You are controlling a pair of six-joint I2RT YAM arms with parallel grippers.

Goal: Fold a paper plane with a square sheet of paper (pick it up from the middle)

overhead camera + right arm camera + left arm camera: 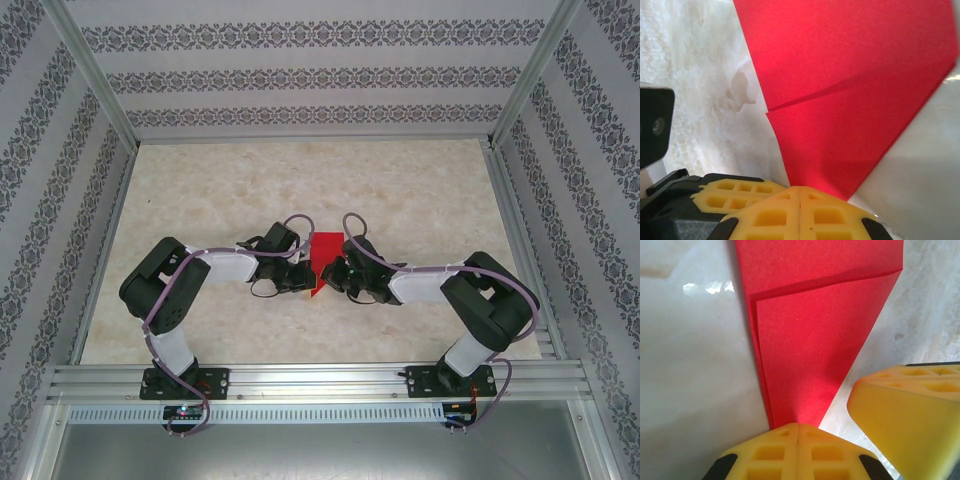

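The square sheet of paper (326, 248), bright red and folded into a narrower shape tapering to a point, lies mid-table between both grippers. In the left wrist view the paper (810, 355) shows a diagonal folded flap, and its narrow end runs into my left gripper (798, 426), whose yellow jaws are pressed together on it. The right wrist view has the paper (850, 75) with a crease across it, its point close to my shut right gripper (800, 189). From above, the left gripper (303, 278) and right gripper (333, 277) meet almost tip to tip at the paper's near end.
The pale marbled table (300, 180) stretches beyond the paper. Patterned walls and metal frame rails close off three sides. The right gripper's yellow finger (910, 415) sits close beside the left one; the left wrist's camera housing (655, 127) stands near the right gripper.
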